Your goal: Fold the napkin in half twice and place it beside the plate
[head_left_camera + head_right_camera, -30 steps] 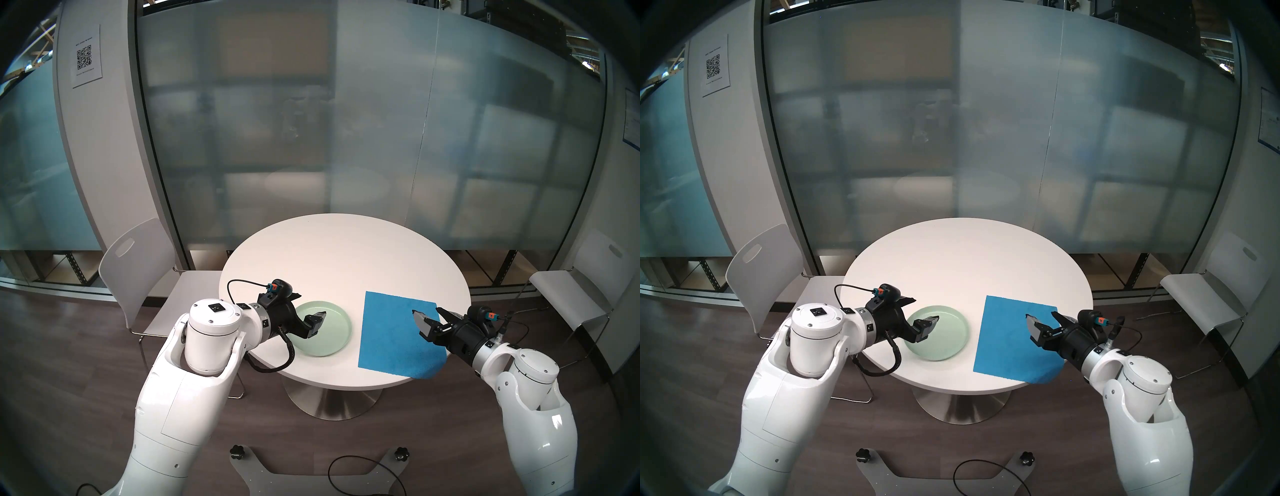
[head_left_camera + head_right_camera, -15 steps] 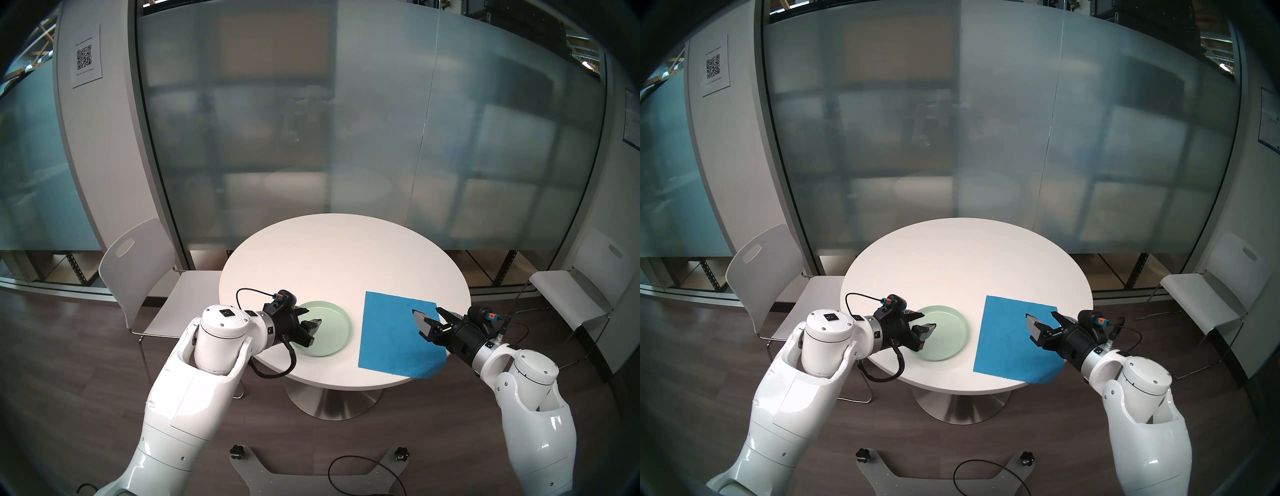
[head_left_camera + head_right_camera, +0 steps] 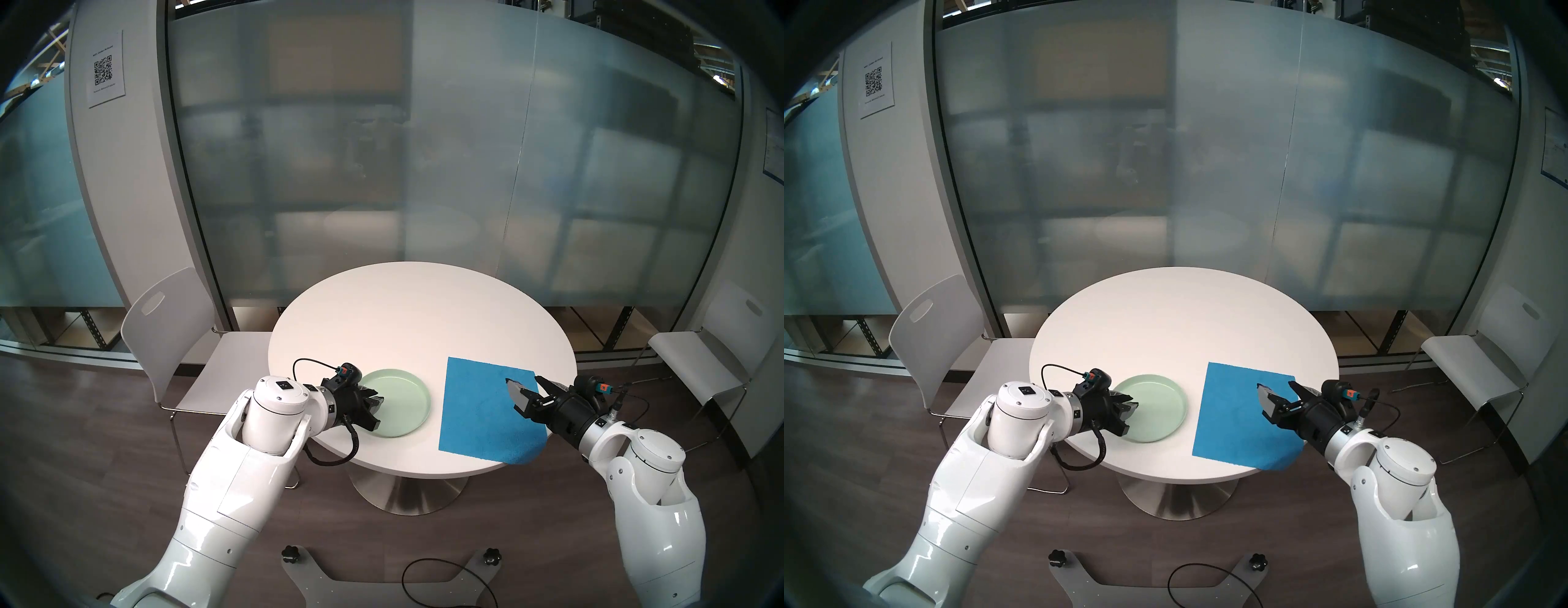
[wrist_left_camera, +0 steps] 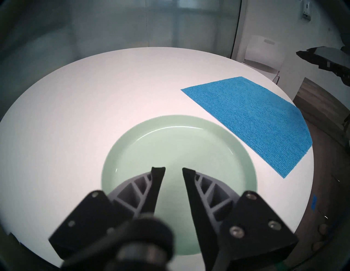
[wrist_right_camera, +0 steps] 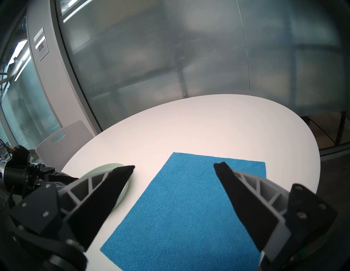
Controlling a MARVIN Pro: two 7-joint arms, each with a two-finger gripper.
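Our right gripper hangs over napkin, jaws wide, empty; nearer arm for first fold; napkin flat, unfolded, near right corner drooping off table edge, apart from plate; left gripper over plate, jaws narrowed from a second ago, gap remaining, arm lower.

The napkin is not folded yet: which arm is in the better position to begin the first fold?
Probably the right. Its end effector hangs open directly over the flat napkin, near the edge drooping off the table. The left end effector is over the plate, narrowly open, apart from the cloth.
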